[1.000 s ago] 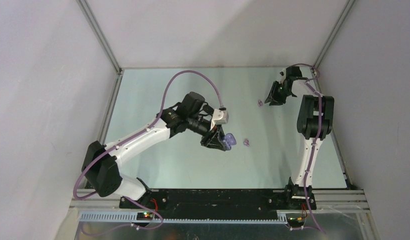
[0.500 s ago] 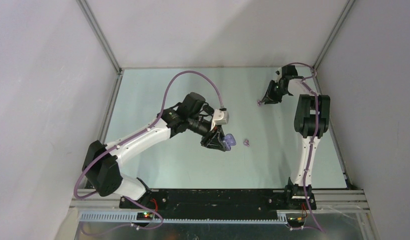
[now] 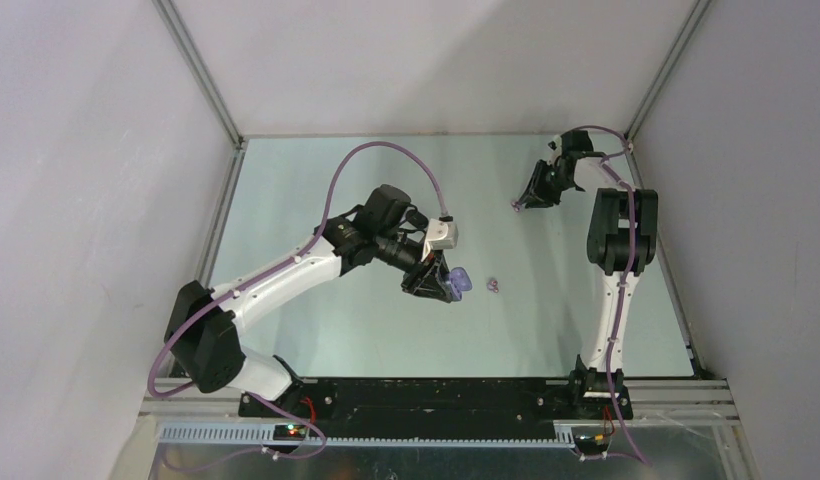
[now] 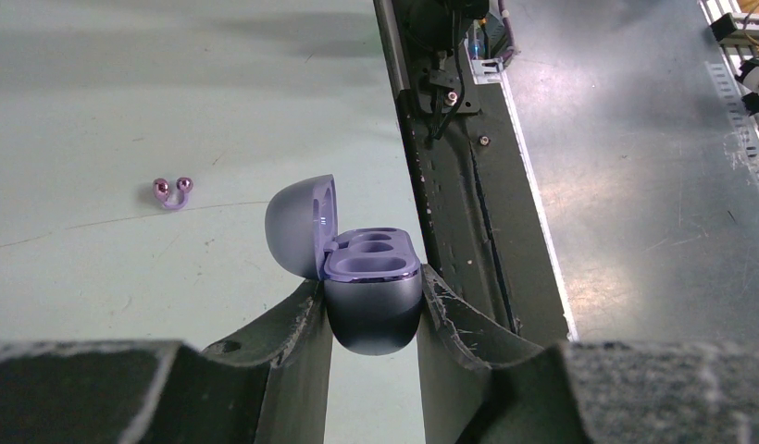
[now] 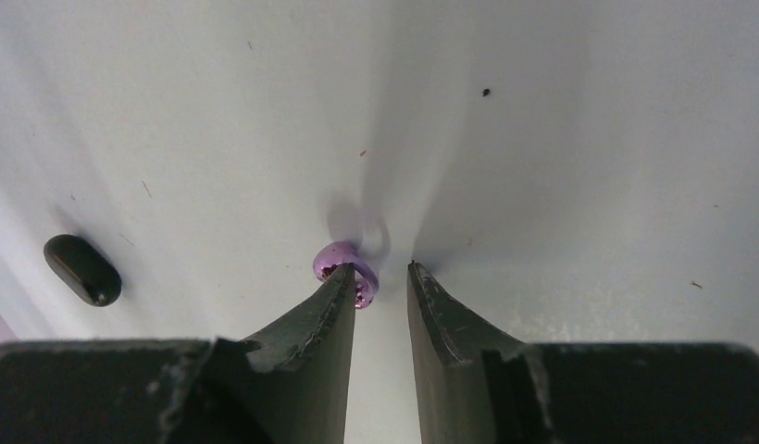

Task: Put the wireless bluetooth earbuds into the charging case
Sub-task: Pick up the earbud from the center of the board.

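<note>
Left gripper clamped on open charging case. Right gripper jaws apart; purple earbud touches one finger only. Centre bud between fingers before closing.

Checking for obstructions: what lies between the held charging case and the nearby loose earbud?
Nothing: bare table separates charging case from earbud, seen in left wrist view.

Table (pale green) bears earbud.

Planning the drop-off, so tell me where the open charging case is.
Top view, mid-table: the charging case is clamped in the left pincer, with a purple earbud lying just to its right.
</note>
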Tool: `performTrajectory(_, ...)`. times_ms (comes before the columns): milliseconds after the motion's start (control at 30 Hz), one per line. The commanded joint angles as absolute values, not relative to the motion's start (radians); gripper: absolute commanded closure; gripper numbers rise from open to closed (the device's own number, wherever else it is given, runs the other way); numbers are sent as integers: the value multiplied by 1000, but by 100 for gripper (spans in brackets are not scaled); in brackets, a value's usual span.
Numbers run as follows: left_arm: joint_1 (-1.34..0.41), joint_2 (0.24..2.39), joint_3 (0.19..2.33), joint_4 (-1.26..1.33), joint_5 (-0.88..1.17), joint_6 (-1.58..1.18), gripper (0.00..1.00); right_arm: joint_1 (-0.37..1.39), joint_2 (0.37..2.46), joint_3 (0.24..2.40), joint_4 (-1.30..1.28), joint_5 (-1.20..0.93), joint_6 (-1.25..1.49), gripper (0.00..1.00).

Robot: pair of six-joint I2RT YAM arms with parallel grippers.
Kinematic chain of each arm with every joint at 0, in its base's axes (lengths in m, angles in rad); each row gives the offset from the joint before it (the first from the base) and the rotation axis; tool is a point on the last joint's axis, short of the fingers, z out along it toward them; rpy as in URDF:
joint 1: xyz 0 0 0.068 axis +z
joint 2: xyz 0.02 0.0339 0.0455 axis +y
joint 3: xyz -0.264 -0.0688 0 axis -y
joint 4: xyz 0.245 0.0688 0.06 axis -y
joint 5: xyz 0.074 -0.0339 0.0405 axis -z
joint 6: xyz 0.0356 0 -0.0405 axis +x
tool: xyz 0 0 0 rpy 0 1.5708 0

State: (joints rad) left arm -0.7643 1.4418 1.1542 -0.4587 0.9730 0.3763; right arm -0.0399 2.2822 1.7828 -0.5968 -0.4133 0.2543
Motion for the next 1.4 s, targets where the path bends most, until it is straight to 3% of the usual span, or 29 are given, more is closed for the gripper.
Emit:
performTrajectory(0,-774,1442,1201,-458,983,401,100,-30,2306,1816,-608,-453,255,68)
performTrajectory(200,-774,1440,1201,-459,981,403,100,-26,2306,1810,-595,-508,248,72)
performTrajectory(700,-776,1446,1203,-464,979,406,100,-24,2238,1727,-502,-555,219,100)
performTrajectory(1033,-779,1451,1203,-462,984,406,100,-24,2007,1566,-390,-523,136,100)
performTrajectory(1367,-778,1452,1210,-450,1007,379,100,-17,1577,1425,-397,-529,13,100)
